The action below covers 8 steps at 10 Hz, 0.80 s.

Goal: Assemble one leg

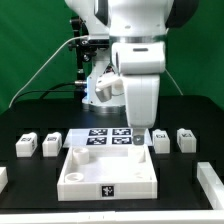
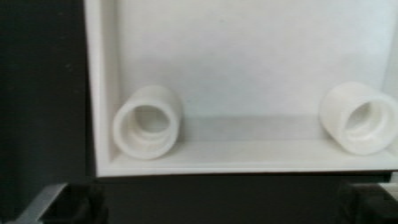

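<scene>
Several legs stand on the black table in the exterior view: two on the left (image 1: pixel 26 145) (image 1: pixel 52 143) and two on the right (image 1: pixel 160 141) (image 1: pixel 185 139), each a small white block with a tag. My gripper (image 1: pixel 139 139) hangs over the far edge of the large white slab (image 1: pixel 108 172), apart from every leg. In the wrist view the slab (image 2: pixel 240 70) fills the upper right of the picture, with two round sockets (image 2: pixel 146 122) (image 2: pixel 361 117). My gripper (image 2: pixel 214 205) is open with nothing between the dark fingertips (image 2: pixel 63 200). No leg shows in the wrist view.
The marker board (image 1: pixel 105 134) lies just behind the slab, partly under my gripper. Other white parts lie at the front left (image 1: pixel 3 178) and front right (image 1: pixel 211 179). The robot base and cables stand at the back.
</scene>
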Motion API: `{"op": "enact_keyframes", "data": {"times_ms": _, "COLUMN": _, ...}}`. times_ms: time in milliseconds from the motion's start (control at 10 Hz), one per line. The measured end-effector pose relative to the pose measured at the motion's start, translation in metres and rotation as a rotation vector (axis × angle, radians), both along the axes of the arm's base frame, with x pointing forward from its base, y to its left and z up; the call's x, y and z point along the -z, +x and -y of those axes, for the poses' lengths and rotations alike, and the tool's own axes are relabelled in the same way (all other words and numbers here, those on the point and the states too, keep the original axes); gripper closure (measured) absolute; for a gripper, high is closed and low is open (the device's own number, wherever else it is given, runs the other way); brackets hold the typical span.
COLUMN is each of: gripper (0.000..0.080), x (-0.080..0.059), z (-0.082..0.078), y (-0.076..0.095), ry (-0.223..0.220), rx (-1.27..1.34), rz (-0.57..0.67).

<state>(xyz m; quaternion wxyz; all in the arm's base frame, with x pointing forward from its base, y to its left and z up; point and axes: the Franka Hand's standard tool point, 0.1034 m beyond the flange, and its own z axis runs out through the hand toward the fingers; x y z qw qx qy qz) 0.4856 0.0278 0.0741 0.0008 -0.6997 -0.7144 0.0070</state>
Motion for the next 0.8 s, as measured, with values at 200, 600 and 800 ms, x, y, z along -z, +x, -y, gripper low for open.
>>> {"op": "enact_keyframes", "data": {"times_ms": 200, "gripper": 0.015, "x": 0.022, "z": 0.022, "y": -0.045, "ry": 0.009, "rx": -0.038, "rz": -0.016}}
{"op": "enact_keyframes", "data": {"times_ms": 600, "gripper": 0.015, "x": 0.057, "z": 0.04, "y": -0.059, "ry": 0.027, "rx": 0.001, "rz": -0.044}}
{"op": "enact_keyframes", "data": {"times_ms": 800, "gripper": 0.015, "x": 0.06, "z": 0.043, "y": -0.058, "ry": 0.028, "rx": 0.014, "rz": -0.049}}
